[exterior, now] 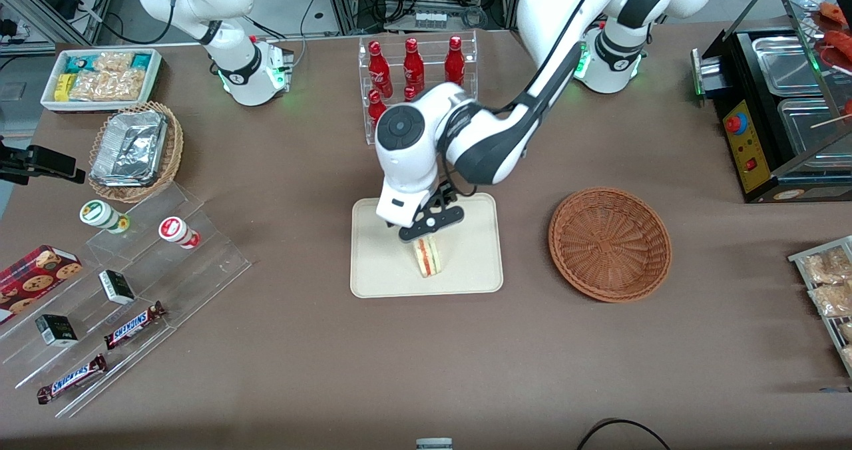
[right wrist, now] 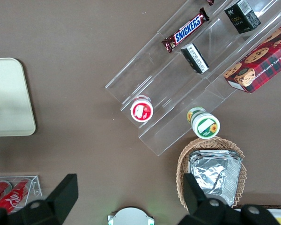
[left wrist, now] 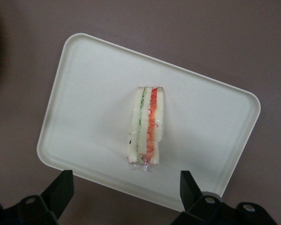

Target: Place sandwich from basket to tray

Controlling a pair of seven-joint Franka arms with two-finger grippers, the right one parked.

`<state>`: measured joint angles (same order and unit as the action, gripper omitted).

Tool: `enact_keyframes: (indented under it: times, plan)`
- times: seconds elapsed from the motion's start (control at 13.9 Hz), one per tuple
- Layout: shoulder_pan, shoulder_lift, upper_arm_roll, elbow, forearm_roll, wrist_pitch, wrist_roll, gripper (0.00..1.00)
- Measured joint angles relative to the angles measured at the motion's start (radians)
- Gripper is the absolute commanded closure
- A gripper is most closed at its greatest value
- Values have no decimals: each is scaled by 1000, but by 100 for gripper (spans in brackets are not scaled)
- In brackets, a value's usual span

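You see the sandwich on the tray on the brown bench. Your gripper hangs above it, released. The basket sits at 3 o'clock.

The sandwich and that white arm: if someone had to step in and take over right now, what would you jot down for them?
Gripper: open, above the tray, just over the sandwich and not holding it; in the left wrist view both fingers stand wide apart, clear of it.
Sandwich: on the tray, standing on edge, near its middle.
Basket: holds nothing, beside the tray toward the working arm's end of the table.
Done: the sandwich is out of the basket, on the tray and released.
Left: probably just lifting the arm away without knocking the sandwich over.
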<state>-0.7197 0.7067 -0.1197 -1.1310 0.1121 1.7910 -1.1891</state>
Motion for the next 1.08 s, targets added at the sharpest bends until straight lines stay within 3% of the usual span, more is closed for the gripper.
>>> enact_keyframes:
  times: [0.43,1.08]
  plan:
    - [146,-111,5,-27,-9,-139,301,0]
    - [508,-413,10,-331,-32,-146,927,0]
